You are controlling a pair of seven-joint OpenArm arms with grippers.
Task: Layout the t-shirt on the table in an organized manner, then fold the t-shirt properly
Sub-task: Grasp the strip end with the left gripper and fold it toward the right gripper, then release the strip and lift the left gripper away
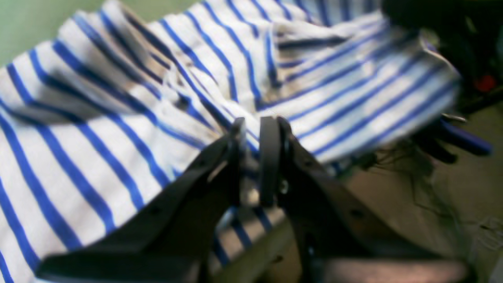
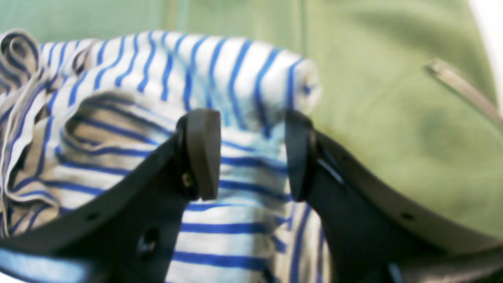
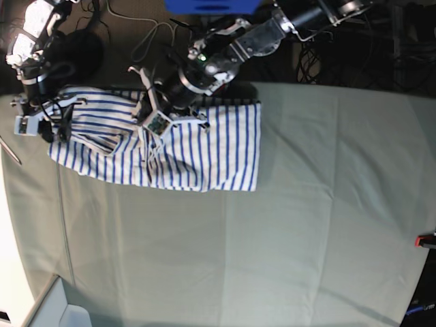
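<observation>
The t-shirt [image 3: 225, 150], white with blue stripes, lies crumpled at the far left of the table [image 3: 306, 225], bunched toward its left half. My left gripper [image 3: 155, 117] sits over the shirt's middle near the far table edge. In the left wrist view the left gripper [image 1: 252, 129] has its jaws shut above a ridge of the t-shirt [image 1: 118, 118]. At the shirt's left end is my right gripper [image 3: 54, 122]. The right wrist view shows the right gripper [image 2: 249, 153] open, low over a rolled fold of the t-shirt [image 2: 235, 70].
Cables and dark gear [image 3: 136, 34] crowd the space beyond the far table edge, with a blue box [image 3: 211, 5] there. A red object [image 3: 428, 240] sits at the right edge. A white block [image 3: 54, 306] stands at the near left corner.
</observation>
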